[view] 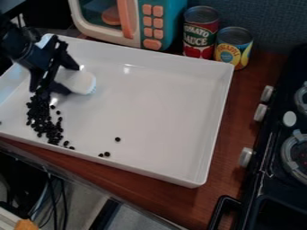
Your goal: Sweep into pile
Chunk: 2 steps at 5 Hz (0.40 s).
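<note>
At the upper left of the camera view my gripper (55,75) hangs over the left part of the white tray (153,101), shut on a white brush (81,82). The brush's rounded head sticks out to the right of the gripper, low over the tray floor; part of the brush is hidden behind the gripper. Black beans (42,117) lie in a long heap below the gripper, stretching toward the tray's front wall. A few loose beans (117,139) are scattered right of the heap, near the front wall.
Behind the tray stand a toy microwave (146,22), a tomato sauce can (200,33) and a pineapple can (233,47). A black stove (278,179) with knobs is on the right. The tray's raised walls enclose the beans.
</note>
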Available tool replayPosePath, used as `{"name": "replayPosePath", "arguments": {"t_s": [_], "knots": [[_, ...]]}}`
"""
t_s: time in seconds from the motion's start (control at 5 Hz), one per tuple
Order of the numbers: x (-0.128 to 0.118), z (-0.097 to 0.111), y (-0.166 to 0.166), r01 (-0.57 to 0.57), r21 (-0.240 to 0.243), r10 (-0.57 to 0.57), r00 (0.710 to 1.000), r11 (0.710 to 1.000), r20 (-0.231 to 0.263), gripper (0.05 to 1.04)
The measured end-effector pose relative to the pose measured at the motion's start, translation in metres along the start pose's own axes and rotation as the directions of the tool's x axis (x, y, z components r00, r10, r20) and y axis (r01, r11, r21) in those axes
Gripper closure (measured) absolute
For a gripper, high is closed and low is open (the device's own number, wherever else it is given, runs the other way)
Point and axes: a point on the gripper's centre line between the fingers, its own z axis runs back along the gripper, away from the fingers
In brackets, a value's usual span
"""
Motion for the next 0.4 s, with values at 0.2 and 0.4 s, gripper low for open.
{"name": "replayPosePath", "arguments": {"t_s": [0.2,0.4], "knots": [[-0.002,0.006,0.018,0.005,-0.005,-0.006,1.000,1.000,-0.010,0.375],[-0.001,0.009,0.028,0.005,0.001,-0.005,1.000,1.000,-0.009,0.375]]}}
